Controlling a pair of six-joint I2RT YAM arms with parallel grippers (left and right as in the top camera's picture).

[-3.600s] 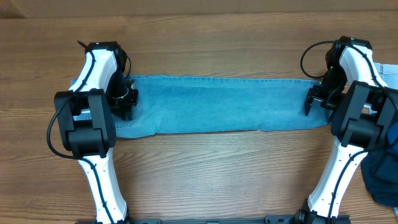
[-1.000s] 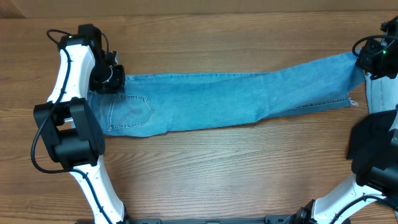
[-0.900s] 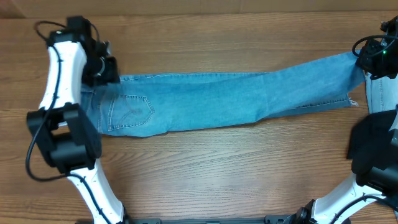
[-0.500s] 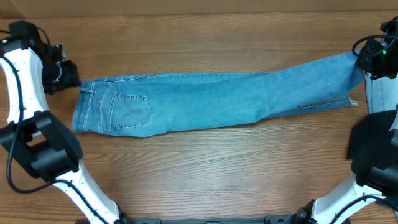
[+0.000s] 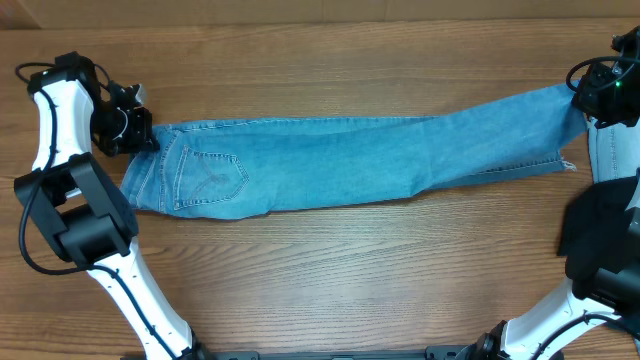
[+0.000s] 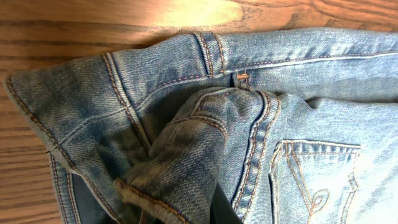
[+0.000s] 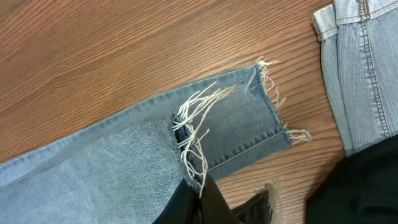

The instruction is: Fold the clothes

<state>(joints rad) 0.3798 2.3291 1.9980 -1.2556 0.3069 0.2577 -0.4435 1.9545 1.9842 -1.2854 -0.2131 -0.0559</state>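
The jeans (image 5: 350, 165) lie stretched lengthwise across the middle of the bench (image 5: 330, 290) as one long band, back side up. The waistband is at the left end. The leg ends reach the right edge of the overhead view, and from the knee onward the band angles toward the far side of the bench. One back pocket (image 5: 212, 176) with pale stitching faces up near the waistband.

In the left wrist view, the waistband (image 6: 261, 53) runs along the wood and a ridge of denim (image 6: 199, 143) is gathered up from it toward the camera. In the right wrist view, a frayed hem (image 7: 249, 118) lies flat on the wood, with loose white threads (image 7: 196, 115) trailing across the cloth.

Left hand (image 5: 133, 130): fingers pressed together, pinching the far corner of the waistband. The gathered ridge runs into this grip.

Right hand (image 5: 588, 98): fingers pressed together, pinching the denim at the far corner of the leg end. The frayed hem lies on the bench just beside this grip.

A second, paler denim garment (image 5: 612, 150) lies at the right edge of the bench, just beside the leg ends. The right wrist view shows its stitched hem (image 7: 348, 18) close to the frayed hem, with a strip of bare wood between them
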